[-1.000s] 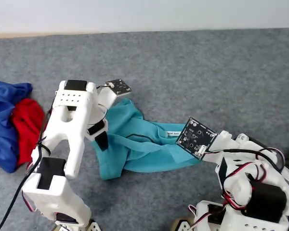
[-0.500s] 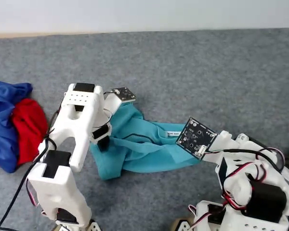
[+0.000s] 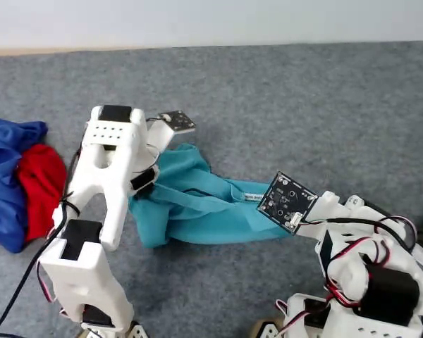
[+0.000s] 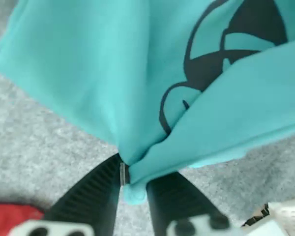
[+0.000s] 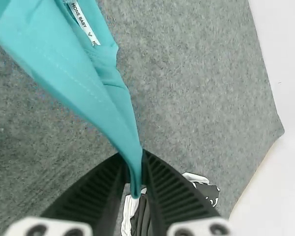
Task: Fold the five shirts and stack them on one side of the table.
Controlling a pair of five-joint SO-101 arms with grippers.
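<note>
While the teal shirt [image 3: 197, 215] lies stretched, its label [image 5: 82, 20] — white — shows.

I had the left arm [image 3: 102, 176] stretched forward from its base, wrist tipped downward. The left tool [image 4: 134, 173] was clamped on a bunched fold of the shirt [image 4: 78, 73], black fingers [image 4: 96, 189] close together. The right arm [image 3: 366, 274] sat folded low, wrist angled toward the left arm. The right tool [image 5: 133, 160] pinched the shirt's other end, its ribbed fingers [image 5: 162, 187] nearly meeting.
</note>
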